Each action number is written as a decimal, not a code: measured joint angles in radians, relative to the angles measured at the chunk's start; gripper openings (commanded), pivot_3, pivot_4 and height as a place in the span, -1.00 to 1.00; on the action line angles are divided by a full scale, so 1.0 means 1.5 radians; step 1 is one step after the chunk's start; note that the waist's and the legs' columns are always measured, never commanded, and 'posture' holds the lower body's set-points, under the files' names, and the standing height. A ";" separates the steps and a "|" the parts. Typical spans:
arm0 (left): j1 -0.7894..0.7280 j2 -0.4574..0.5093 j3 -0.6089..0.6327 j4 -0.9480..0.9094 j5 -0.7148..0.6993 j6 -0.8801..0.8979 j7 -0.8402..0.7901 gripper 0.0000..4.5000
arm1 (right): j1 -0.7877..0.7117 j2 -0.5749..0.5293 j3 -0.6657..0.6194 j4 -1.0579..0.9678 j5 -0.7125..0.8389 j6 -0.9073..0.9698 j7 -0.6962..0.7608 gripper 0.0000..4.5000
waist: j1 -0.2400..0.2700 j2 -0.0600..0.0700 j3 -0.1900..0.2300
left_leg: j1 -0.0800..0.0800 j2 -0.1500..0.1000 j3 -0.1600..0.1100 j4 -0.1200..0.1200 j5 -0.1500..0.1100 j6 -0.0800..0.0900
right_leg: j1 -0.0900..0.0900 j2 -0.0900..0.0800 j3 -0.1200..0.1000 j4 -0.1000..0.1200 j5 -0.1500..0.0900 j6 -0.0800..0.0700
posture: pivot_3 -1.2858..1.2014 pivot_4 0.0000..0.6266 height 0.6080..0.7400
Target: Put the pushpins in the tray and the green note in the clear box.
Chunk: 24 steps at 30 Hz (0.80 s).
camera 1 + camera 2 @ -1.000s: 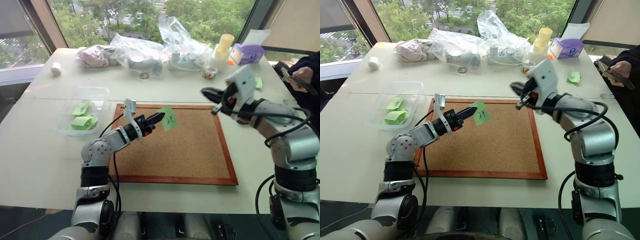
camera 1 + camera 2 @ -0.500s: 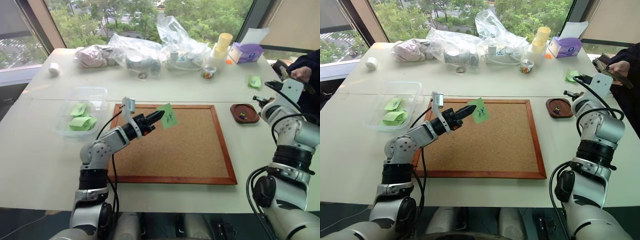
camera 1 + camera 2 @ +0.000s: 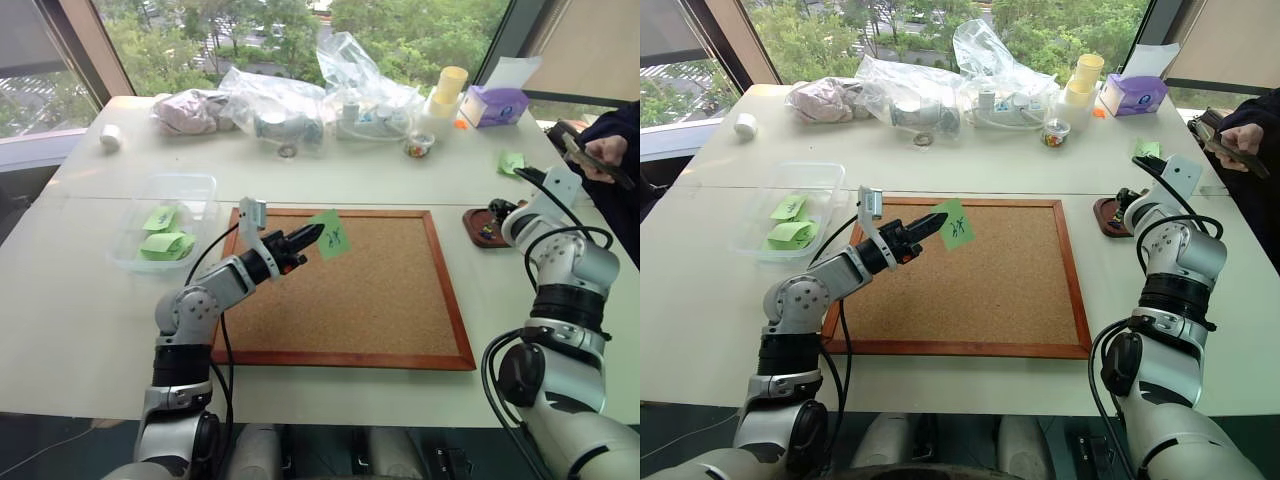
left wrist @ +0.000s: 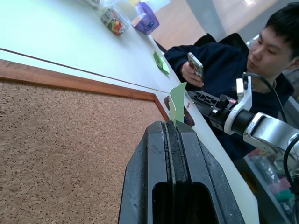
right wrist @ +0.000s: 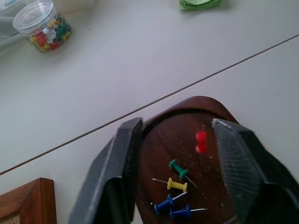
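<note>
The left claw is clamped on the small light-green paper note above the wood-framed cork board. At the right, the right claw stands apart over the dark reddish-brown round tray holding coloured pushpins.

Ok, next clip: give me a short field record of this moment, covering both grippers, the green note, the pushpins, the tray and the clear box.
left gripper: shut on the green note, held above the cork board
right gripper: open, over the tray
pushpins: green, yellow and two blue lying in the tray; a red one blurred between the fingers
clear box: left of the cork board, folded green notes inside
green note in box: not yet
</note>
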 measured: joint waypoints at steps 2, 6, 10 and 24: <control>0.001 0.002 0.000 0.000 0.000 0.000 0.001 -1.00 | 0.000 -0.001 0.007 0.000 0.000 -0.004 0.004 0.97 | -0.001 0.000 0.000 | 0.000 0.000 0.000 0.000 0.000 0.000 | 0.000 0.000 0.000 0.000 0.000 0.000 | 0.03 -0.52 1.00; 0.001 0.007 0.000 -0.006 0.000 0.000 0.010 -1.00 | 0.000 -0.003 0.015 0.000 0.000 -0.007 0.009 0.97 | -0.001 0.000 0.000 | 0.000 0.000 0.000 0.000 0.000 0.000 | 0.000 0.000 0.000 0.000 0.000 0.000 | 0.03 -0.52 1.00; 0.001 0.011 0.000 -0.006 0.000 0.000 0.013 -1.00 | 0.000 -0.003 0.018 0.000 0.000 -0.007 0.012 0.97 | 0.000 0.000 0.000 | 0.000 0.000 0.000 0.000 0.000 0.000 | 0.000 0.000 0.000 0.000 0.000 0.000 | 0.03 -0.52 1.00; -0.027 0.069 0.036 -0.098 0.042 -0.061 0.083 -1.00 | 0.148 -0.113 0.307 -0.462 0.231 0.093 0.507 0.97 | 0.006 -0.001 0.001 | 0.000 0.000 -0.003 0.000 0.000 -0.001 | 0.001 0.001 0.000 0.000 0.000 0.000 | 0.03 -0.52 1.00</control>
